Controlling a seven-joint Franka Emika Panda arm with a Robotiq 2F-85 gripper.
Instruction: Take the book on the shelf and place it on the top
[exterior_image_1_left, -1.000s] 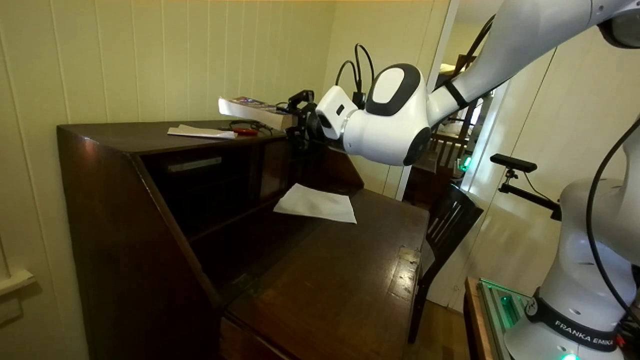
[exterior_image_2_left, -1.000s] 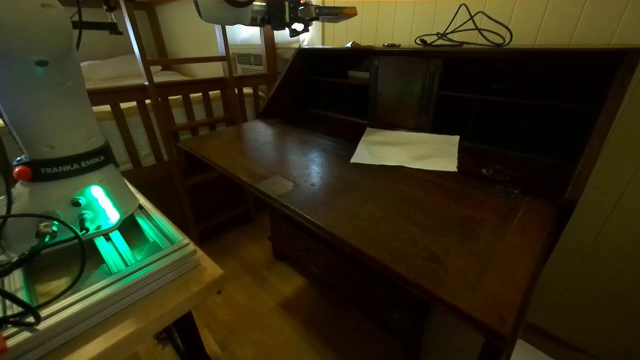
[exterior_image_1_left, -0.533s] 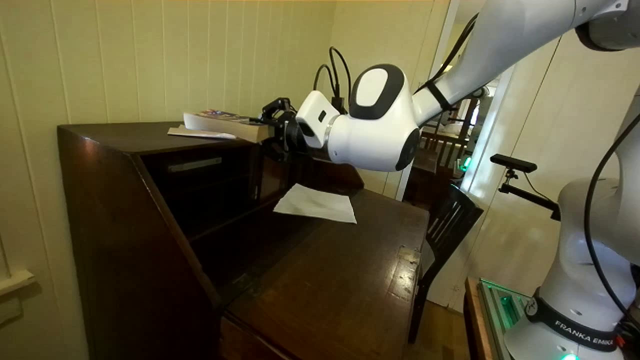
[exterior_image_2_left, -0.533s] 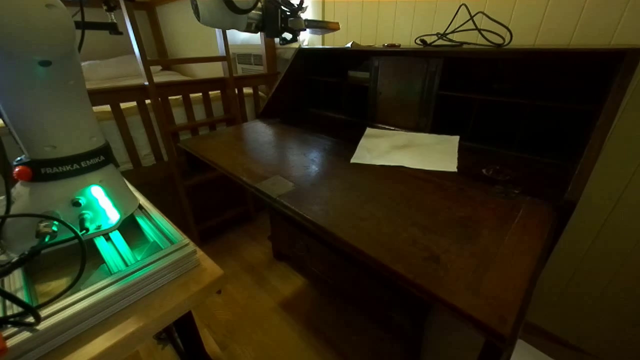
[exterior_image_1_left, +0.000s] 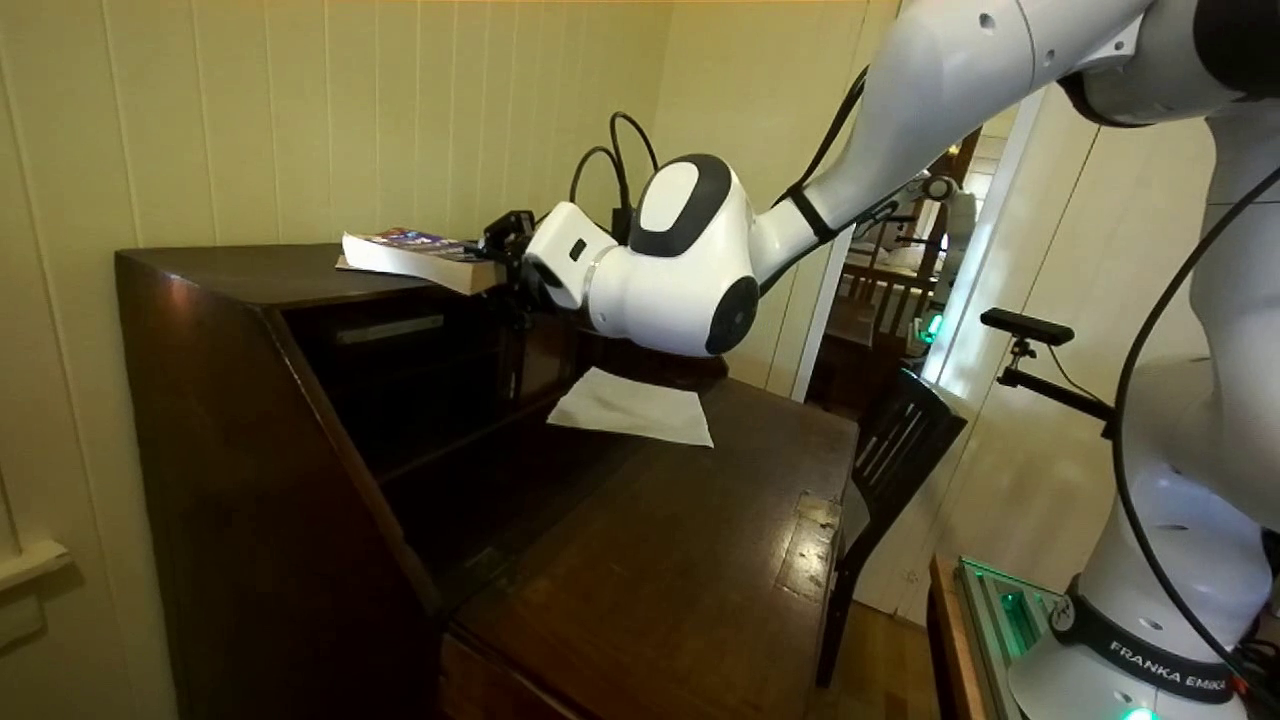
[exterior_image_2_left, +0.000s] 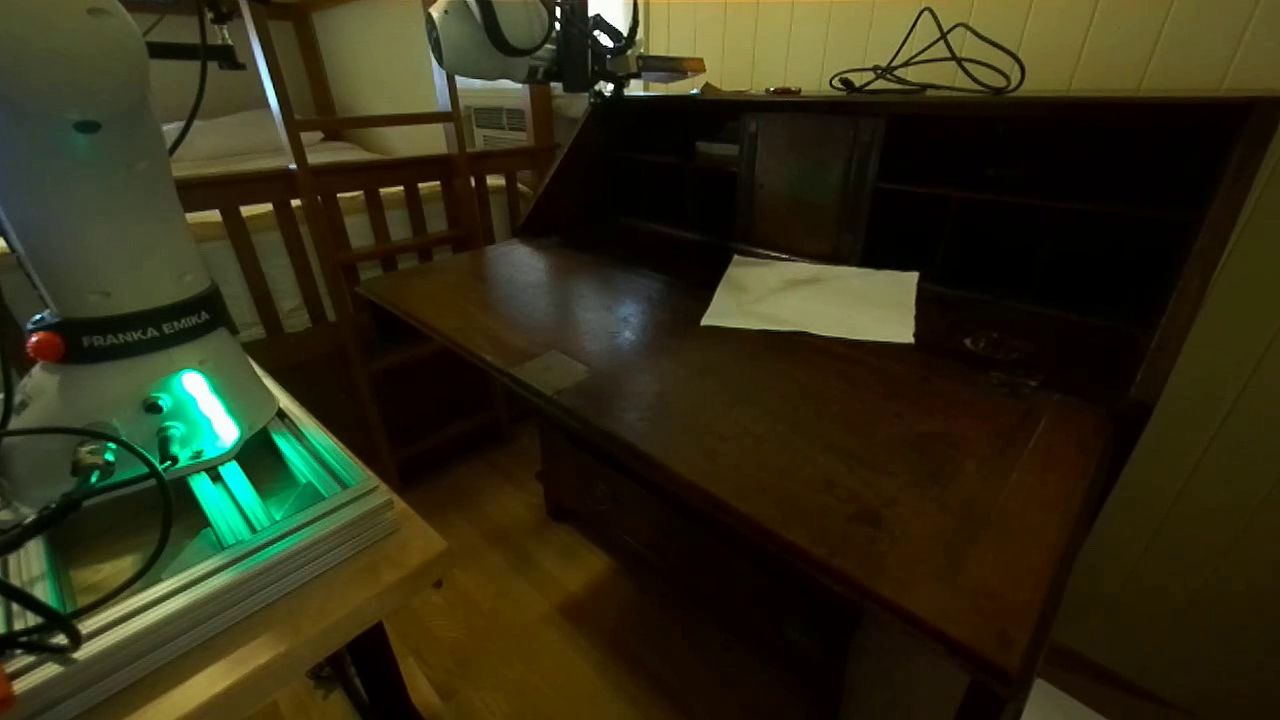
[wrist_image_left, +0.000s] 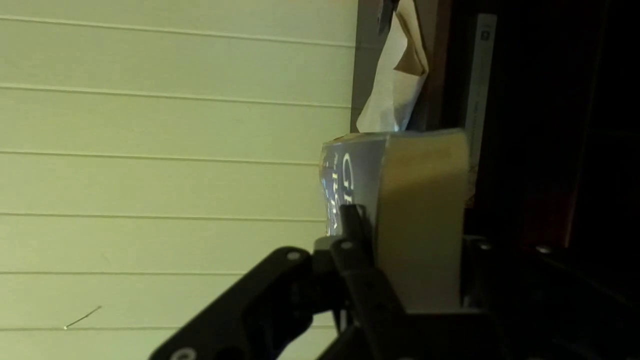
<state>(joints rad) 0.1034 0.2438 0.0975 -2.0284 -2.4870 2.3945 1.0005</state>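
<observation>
The book (exterior_image_1_left: 415, 262) is thick, with a dark printed cover and pale page edges. It also shows in an exterior view (exterior_image_2_left: 670, 68) and in the wrist view (wrist_image_left: 422, 215). My gripper (exterior_image_1_left: 503, 265) is shut on one end of it, one finger on the cover and the other in shadow on the opposite side. The book lies roughly flat, over the front edge of the desk's top (exterior_image_1_left: 230, 272). In an exterior view a small gap shows between it and the top (exterior_image_2_left: 1100, 97); contact at the far end cannot be told. The shelf (exterior_image_2_left: 1040, 198) is in the dark cubbyholes below.
A folded white paper (wrist_image_left: 395, 75) lies on the top, partly behind the book. A black cable (exterior_image_2_left: 925, 75) and a small reddish object (exterior_image_2_left: 783, 91) are also up there. A thin pale book (exterior_image_1_left: 390, 329) is in a cubbyhole. A white sheet (exterior_image_1_left: 632, 407) lies on the writing surface.
My gripper and the held book have moved lower and further in over the top. In an exterior view the book now covers the cable, the red object and most of the folded paper.
</observation>
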